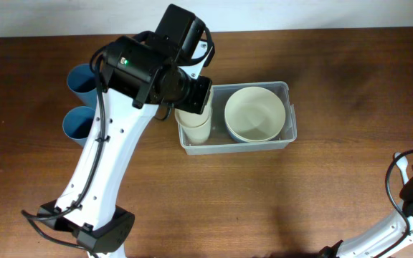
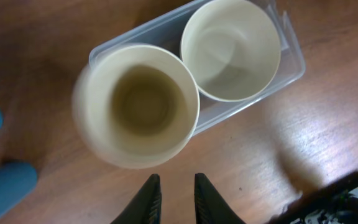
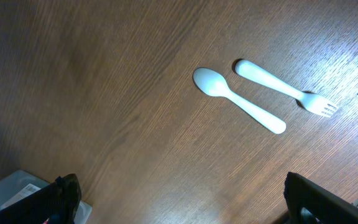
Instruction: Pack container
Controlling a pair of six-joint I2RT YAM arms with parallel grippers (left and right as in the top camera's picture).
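- Bin [image 1: 288, 115]: clear plastic, on the table [image 1: 321, 64] near centre, long side running L–R in the overhead view.
- Contents, overhead: cream bowl [image 1: 254, 115] in the R half, cream cup [image 1: 194, 127] in the L end. Cup and bowl sit just beside each other.
- L arm reaches over the bin's L end and hides part of the cup from above. Whether it is one cup or a stack: cannot tell.
- L wrist view gives what the overhead lacks: it looks straight down into the cup [image 2: 135, 106] and bowl [image 2: 230, 50], both empty. Cup's L edge is blurred. Bin rim [image 2: 291, 56] shows behind them.
- L gripper [image 2: 174, 199]: fingers [image 2: 151, 200] narrowly apart, nothing between them, clear of the cup.
- Two blue cups [image 1: 83, 100] stand on the table L of the arm, well apart from the bin. L wrist view catches only their edges [image 2: 2, 180].
- R arm sits at the lower R table corner, overhead; gripper not readable from there.
- R wrist view only: R gripper [image 3: 185, 202] spread wide, holding nothing, over bare wood.
- R wrist view only: white spoon [image 3: 238, 99] and white fork [image 3: 284, 87] lie flat side by side, near but not touching. Neither shows in the other views.
- Same view: bin corner with label [image 3: 11, 193] at lower L.
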